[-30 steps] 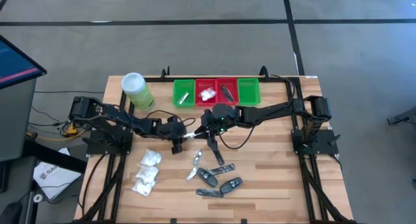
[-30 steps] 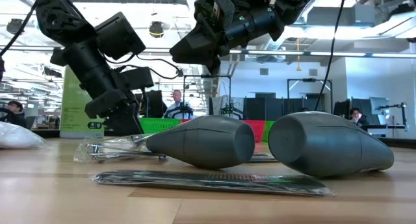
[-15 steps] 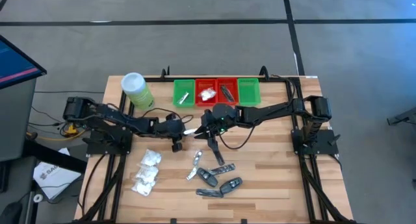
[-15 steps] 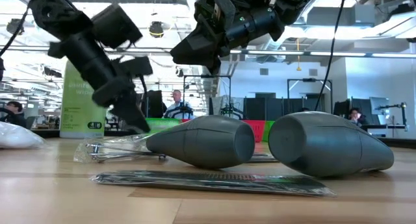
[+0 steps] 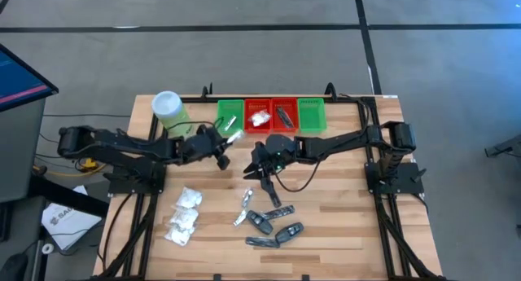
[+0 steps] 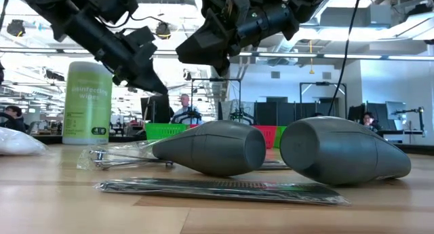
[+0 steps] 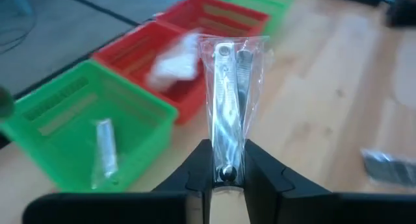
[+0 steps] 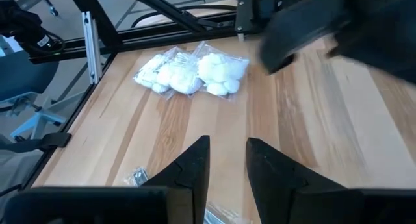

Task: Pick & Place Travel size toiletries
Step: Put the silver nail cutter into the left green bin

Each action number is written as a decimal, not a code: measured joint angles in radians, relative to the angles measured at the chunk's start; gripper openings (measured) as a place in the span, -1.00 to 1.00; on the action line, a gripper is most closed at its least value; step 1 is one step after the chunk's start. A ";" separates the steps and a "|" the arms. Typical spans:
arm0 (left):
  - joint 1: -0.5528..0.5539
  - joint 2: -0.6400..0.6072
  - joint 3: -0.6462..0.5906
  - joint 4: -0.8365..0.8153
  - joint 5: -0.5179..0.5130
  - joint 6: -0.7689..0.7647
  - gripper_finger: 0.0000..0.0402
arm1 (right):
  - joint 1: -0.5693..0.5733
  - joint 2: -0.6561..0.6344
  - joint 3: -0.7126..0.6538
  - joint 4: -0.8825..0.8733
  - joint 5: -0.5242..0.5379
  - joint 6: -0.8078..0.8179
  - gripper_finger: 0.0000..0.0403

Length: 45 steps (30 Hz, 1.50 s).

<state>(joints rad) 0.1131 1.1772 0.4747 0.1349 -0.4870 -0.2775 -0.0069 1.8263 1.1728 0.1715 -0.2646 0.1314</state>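
Observation:
My left gripper is shut on a clear packet holding a silver metal piece. In the high view it hovers just near of the left green tray, which holds another silver sachet. My right gripper is open and holds nothing, above the table's middle. White puffy packets lie at the near left. Silver sachets and dark grey oblong pieces rest flat on the wood near the middle. My left gripper pinches the clear packet by its near end between the two fingers. The packet lies along the fingers and sticks straight out ahead of them. It is lifted clear of the table, pointing toward the trays.
Four trays stand in a row at the far edge: green, red, red, green. One red tray holds a white packet. A tall light-green canister stands left of them. People sit in the room behind.
My left gripper has risen from beside my right gripper and swung toward the far-left, toward the green tray, carrying the clear packet lifted clear. My right gripper has stayed above the table's middle.

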 joint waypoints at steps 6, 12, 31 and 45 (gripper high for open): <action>0.098 0.018 0.000 -0.002 -0.001 -0.078 -0.76 | 0.001 0.000 0.000 0.000 0.000 0.000 -0.54; 0.160 0.052 0.000 0.007 0.000 -0.130 -0.76 | 0.000 0.000 0.000 0.000 0.000 0.000 -0.54; 0.278 0.254 0.105 0.087 -0.029 -0.147 -0.75 | 0.000 0.000 0.000 0.000 0.000 -0.010 -0.54; 0.306 0.324 0.122 0.102 -0.029 -0.148 -0.63 | 0.000 0.000 0.000 -0.006 0.000 -0.011 -0.54</action>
<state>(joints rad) 0.4187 1.5017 0.5972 0.2367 -0.5159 -0.4251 -0.0067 1.8263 1.1728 0.1650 -0.2646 0.1207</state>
